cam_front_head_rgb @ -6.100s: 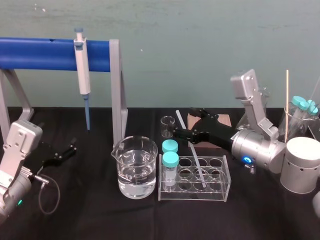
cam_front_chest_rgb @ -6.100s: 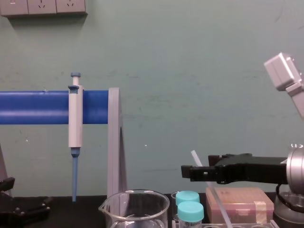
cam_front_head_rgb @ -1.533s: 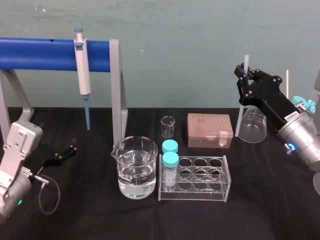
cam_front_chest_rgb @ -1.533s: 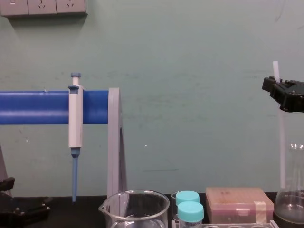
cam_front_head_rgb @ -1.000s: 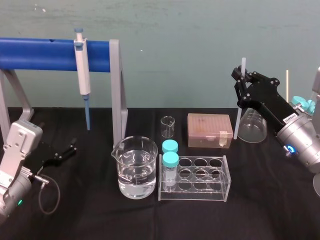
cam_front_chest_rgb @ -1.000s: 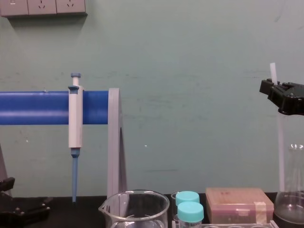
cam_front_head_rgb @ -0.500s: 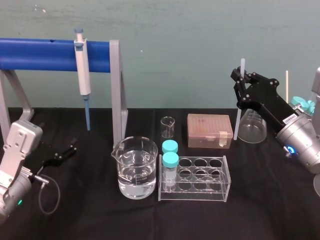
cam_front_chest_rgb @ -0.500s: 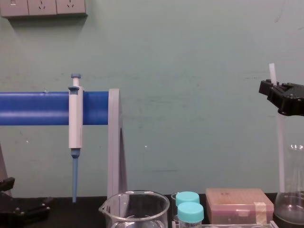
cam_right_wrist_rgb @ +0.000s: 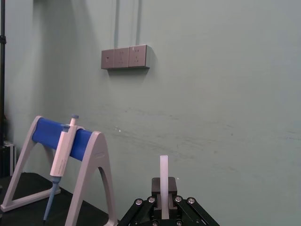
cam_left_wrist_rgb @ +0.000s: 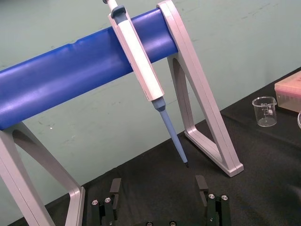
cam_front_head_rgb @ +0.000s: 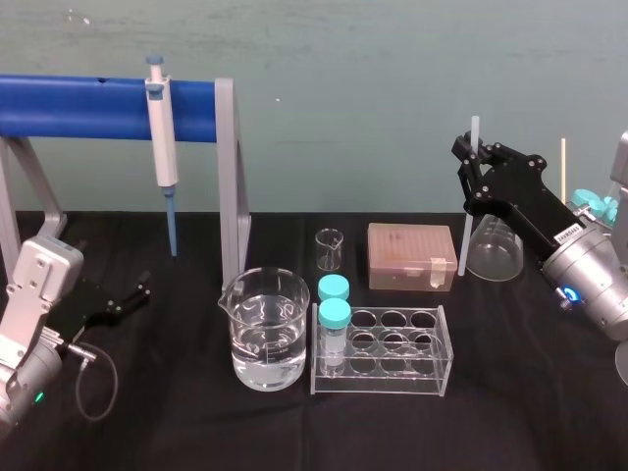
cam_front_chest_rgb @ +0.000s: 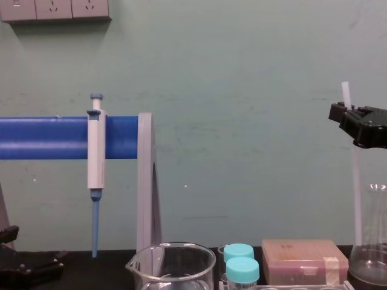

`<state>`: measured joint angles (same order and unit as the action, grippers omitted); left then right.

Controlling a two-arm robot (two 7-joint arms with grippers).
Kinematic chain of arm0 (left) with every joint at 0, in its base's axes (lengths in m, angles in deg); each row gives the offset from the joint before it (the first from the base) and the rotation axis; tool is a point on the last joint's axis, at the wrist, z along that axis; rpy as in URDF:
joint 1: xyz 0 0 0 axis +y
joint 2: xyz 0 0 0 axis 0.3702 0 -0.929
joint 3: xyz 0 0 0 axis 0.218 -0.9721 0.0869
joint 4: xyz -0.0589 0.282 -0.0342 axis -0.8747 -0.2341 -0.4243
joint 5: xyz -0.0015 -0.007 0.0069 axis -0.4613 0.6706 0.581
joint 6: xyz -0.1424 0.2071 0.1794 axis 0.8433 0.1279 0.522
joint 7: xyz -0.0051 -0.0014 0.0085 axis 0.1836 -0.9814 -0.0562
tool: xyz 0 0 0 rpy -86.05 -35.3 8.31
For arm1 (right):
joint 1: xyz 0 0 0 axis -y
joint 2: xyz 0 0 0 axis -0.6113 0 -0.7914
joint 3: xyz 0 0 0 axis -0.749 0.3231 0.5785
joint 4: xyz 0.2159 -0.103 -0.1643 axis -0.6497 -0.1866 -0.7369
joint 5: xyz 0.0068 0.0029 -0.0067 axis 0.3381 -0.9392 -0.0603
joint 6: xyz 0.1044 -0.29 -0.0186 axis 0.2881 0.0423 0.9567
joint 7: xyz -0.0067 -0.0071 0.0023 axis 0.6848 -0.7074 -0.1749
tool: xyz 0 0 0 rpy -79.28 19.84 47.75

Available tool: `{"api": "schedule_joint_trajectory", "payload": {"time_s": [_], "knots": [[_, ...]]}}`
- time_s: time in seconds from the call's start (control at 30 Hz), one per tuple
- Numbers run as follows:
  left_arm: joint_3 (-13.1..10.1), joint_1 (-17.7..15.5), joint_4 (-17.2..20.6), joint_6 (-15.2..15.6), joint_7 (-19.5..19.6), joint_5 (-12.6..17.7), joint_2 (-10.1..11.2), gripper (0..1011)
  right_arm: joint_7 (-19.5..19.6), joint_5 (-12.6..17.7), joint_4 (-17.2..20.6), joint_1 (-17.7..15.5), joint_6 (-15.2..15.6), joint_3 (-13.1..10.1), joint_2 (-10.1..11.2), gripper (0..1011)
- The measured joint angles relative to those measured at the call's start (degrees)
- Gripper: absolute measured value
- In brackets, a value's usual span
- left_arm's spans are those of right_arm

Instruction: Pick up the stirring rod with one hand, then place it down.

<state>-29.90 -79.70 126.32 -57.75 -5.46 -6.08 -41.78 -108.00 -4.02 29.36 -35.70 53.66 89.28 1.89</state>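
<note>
Glass flask (cam_front_head_rgb: 493,257) beside pincer's (cam_front_head_rgb: 472,163) stirring rod (cam_front_head_rgb: 465,228).

I count one stirring rod (cam_front_head_rgb: 465,235), one pipette (cam_front_head_rgb: 162,147), one test-tube rack (cam_front_head_rgb: 392,365) holding two teal-capped tubes (cam_front_head_rgb: 335,329), one large beaker (cam_front_head_rgb: 265,334) left of the rack, one small beaker (cam_front_head_rgb: 330,249) behind it, one tip box (cam_front_head_rgb: 412,255) and one glass flask (cam_front_head_rgb: 494,250).

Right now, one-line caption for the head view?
Right gripper holds the stirring rod near-upright beside the tan box; left gripper parked at left.

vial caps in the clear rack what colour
Both round plastic caps are teal; head view shows them best.
</note>
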Motion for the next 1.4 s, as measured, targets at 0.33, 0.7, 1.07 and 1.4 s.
{"api": "schedule_joint_trajectory", "payload": {"time_s": [0.33, 0.7, 1.07, 1.4], "knots": [[0.00, 0.00, 0.00, 0.00, 0.00, 0.00, 0.00, 1000, 0.01, -0.09, -0.41, 0.33, 0.05, 0.25, -0.06, 71], [0.00, 0.00, 0.00, 0.00, 0.00, 0.00, 0.00, 1000, -0.20, -0.17, -0.94, 0.76, -0.06, 0.48, -0.15, 71], [0.00, 0.00, 0.00, 0.00, 0.00, 0.00, 0.00, 1000, -0.38, -0.19, -1.40, 1.02, -0.14, 0.72, -0.17, 71], [0.00, 0.00, 0.00, 0.00, 0.00, 0.00, 0.00, 1000, -0.63, -0.15, -1.32, 0.95, -0.13, 0.80, 0.04, 71]]}}
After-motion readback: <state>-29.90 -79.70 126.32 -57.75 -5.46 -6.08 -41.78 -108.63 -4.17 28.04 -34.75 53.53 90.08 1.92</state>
